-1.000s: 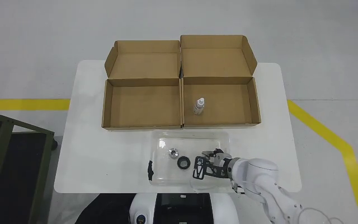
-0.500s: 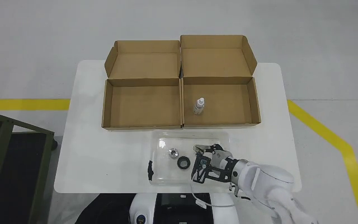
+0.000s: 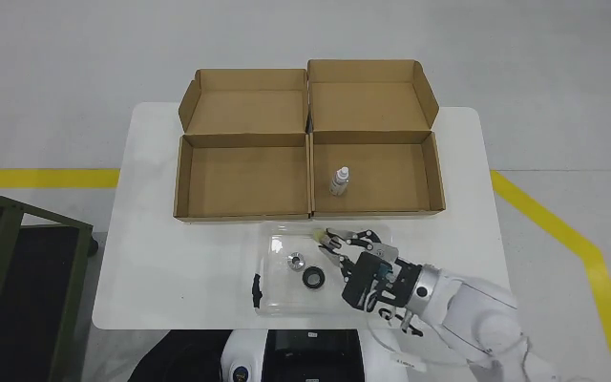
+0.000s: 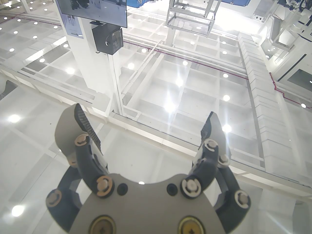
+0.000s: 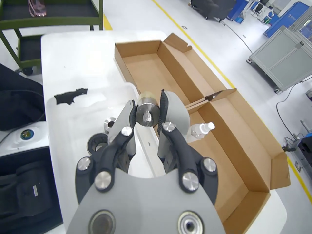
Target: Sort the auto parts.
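A white desk (image 3: 153,239) carries two open cardboard boxes side by side at its far half. The left box (image 3: 243,180) has a bare floor. The right box (image 3: 391,181) holds a small white spray bottle (image 3: 339,180) near its left wall.

Just in front of the boxes sits a clear plastic tray (image 3: 286,227). The right arm comes in from the near right corner of the desk. Its right claw (image 3: 329,241) is over the far part of the tray and points toward the boxes.

In the right wrist view the right claw (image 5: 147,108) is closed narrow on a short metal cylinder (image 5: 144,115) with a threaded stub and a pale cap at its far end. Both pads press its sides.

The left claw (image 4: 145,113) is spread wide with nothing between its pads and points up at the ceiling.

In the tray lie a black ring (image 3: 313,279) and, just beside it, a small metal sleeve (image 3: 296,260). Both are near the held cylinder but apart from it. A scrap of black tape (image 3: 256,286) sits at the tray's left edge.
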Controlling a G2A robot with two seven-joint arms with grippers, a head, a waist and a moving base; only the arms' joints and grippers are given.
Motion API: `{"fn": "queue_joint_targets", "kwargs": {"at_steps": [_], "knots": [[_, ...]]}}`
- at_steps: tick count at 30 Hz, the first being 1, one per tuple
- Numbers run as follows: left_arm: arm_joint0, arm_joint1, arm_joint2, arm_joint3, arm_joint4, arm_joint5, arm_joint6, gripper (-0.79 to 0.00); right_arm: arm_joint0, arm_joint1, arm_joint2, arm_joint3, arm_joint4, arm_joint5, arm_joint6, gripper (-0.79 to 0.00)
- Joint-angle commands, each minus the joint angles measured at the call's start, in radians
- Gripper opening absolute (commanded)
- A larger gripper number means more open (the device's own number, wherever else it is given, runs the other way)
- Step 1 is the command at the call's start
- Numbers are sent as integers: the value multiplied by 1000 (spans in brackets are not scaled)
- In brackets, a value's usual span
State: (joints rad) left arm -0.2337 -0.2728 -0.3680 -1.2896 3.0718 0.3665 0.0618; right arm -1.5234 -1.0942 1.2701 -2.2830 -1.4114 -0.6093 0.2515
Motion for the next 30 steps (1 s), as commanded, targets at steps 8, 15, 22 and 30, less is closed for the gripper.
{"fn": "queue_joint_targets", "kwargs": {"at_steps": [8,15,22,30], "knots": [[0,0,0,0,0,0,0,0,0,0,85,-12,202,17,-150,-785],[0,0,0,0,0,0,0,0,-18,1,137,-22,287,9,-214,-785],[0,0,0,0,0,0,0,0,-32,1,153,-28,330,9,-250,-785],[0,0,0,0,0,0,0,0,-13,1,157,-15,344,3,-264,-785]]}}
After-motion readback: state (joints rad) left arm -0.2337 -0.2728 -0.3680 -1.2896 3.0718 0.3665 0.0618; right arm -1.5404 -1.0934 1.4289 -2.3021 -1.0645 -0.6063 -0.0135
